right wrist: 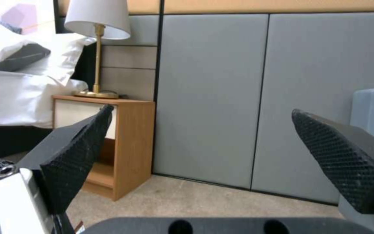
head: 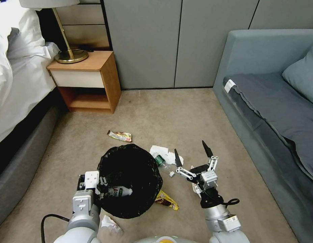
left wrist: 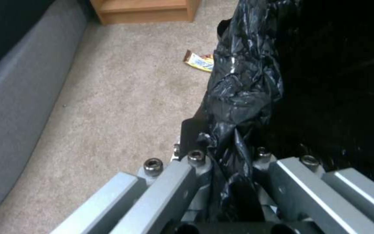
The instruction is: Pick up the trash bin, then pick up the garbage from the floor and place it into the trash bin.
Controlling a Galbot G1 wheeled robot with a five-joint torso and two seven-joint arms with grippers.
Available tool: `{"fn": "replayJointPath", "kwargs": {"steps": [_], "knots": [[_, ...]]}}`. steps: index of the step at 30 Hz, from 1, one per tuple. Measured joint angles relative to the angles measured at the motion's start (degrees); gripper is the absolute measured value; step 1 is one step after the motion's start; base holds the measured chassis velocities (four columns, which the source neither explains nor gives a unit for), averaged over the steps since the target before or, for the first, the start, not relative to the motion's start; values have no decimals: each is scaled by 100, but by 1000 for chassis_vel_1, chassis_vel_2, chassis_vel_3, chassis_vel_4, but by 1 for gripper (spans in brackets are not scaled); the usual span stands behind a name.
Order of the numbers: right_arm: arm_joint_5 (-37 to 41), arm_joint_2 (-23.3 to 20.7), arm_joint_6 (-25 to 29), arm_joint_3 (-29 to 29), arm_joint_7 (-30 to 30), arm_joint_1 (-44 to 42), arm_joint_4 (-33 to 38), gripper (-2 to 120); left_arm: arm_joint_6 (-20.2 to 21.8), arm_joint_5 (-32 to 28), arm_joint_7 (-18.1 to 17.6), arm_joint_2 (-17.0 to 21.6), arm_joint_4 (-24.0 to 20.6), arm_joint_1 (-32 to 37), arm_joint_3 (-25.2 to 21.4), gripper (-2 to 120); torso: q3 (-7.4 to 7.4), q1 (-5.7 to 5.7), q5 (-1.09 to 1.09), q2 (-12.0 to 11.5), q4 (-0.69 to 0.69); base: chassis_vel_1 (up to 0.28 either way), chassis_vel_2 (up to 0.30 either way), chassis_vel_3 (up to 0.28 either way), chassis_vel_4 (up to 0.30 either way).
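Observation:
The trash bin (head: 129,202), lined with a glossy black bag (left wrist: 243,84), is at the lower middle of the head view. My left gripper (head: 99,191) (left wrist: 228,156) is shut on its near-left rim. A white bottle with a green label (head: 120,192) lies inside. My right gripper (head: 193,154) (right wrist: 204,156) hovers open and empty to the right of the bin, fingers pointing forward. On the carpet lie a snack wrapper (head: 120,135) (left wrist: 201,61), white tissues (head: 160,150), a small green-labelled bottle (head: 162,162), a yellow wrapper (head: 167,200) and a crumpled white piece (head: 111,223).
A wooden nightstand (head: 87,79) (right wrist: 130,143) with a brass lamp (head: 67,55) stands at the back left beside the bed (head: 14,81). A grey sofa (head: 271,101) runs along the right. Grey wall panels (head: 163,44) close the back. Open carpet lies ahead.

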Motion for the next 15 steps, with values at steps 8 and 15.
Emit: {"fn": "replayJointPath", "kwargs": {"steps": [8,15], "knots": [[-4,-60,9,39,32,23,-36,100,3,-5,-3,2,7,-13,-5,2,0,0,0,0,-1,0,0,0,0],[-261,-275,-508,88,475,131,-104,100,6,-7,-6,1,16,-18,-10,2,0,0,0,0,-1,0,0,0,0]]}}
